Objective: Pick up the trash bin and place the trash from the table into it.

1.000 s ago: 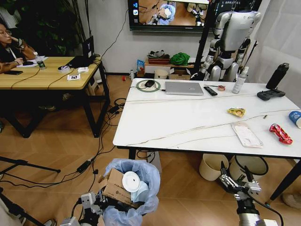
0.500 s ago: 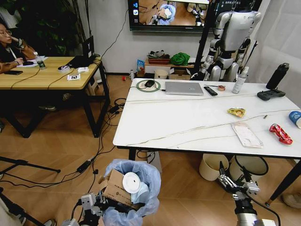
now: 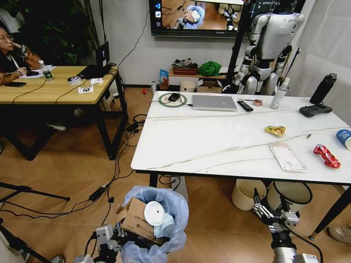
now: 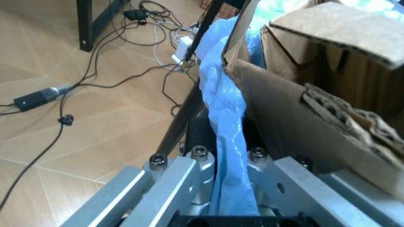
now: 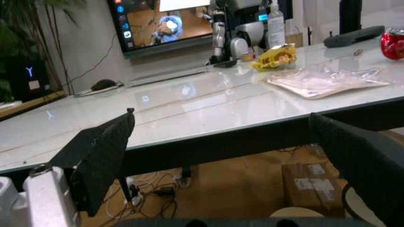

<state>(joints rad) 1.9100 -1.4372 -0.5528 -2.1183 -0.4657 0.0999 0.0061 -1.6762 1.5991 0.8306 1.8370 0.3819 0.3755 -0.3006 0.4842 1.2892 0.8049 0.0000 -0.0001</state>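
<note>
The trash bin (image 3: pixel 156 224) is seen low in front of the robot, near the left front corner of the table (image 3: pixel 219 142), lower than the tabletop. Its blue bag puffs over the rim, and a torn brown cardboard (image 3: pixel 134 219) and a white round lid (image 3: pixel 154 212) are seen inside it. The bin is held by the left gripper (image 3: pixel 112 241), whose fingers are closed on the rim with the blue bag (image 4: pixel 227 137) pinched between them; the cardboard (image 4: pixel 303 109) is pressed just beside the bag.

On the table some trash is still lying: a yellow wrapper (image 3: pixel 276 130), a clear flat plastic pack (image 3: pixel 288 157), a crushed red can (image 3: pixel 327 155) and a blue-white paper cup (image 3: pixel 345 137) at the right edge. In the right wrist view the yellow wrapper (image 5: pixel 276 56) and the plastic pack (image 5: pixel 325 80) are seen across the tabletop.

The right gripper (image 3: pixel 272 211) is held below the table's front edge, empty, with its fingers (image 5: pixel 104 161) spread wide.

A silver laptop (image 3: pixel 215 102) and a black remote (image 3: pixel 245 106) lie at the far side of the table.
</note>
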